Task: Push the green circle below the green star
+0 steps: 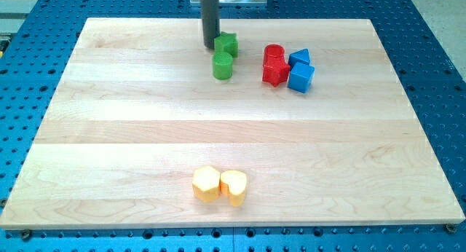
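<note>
Pale wooden board [145, 135] lay on a blue perforated table [437, 48], filling most of the camera view.

Camera view: dark rod came down from above the view, in front of a metal mount at the board's top edge, slightly left of centre. My tip [210, 47] rested on the board just beside the left side of the green star [226, 43], touching or nearly so; contact could not be confirmed. No claw on this arm, so nothing to note as apart or together: the rod ended plain.

Green circle [223, 65] sat directly toward the view's bottom from the green star, the two touching or almost touching, both near the top edge.

To the view's right of the green pair, a tight cluster: two red blocks [274, 65], shapes unclear, stacked front to back, with a blue triangle [299, 58] and a blue cube [301, 77] against their right side.

Near the bottom edge, left of centre, a yellow hexagon [206, 183] touched a yellow heart [234, 186].
</note>
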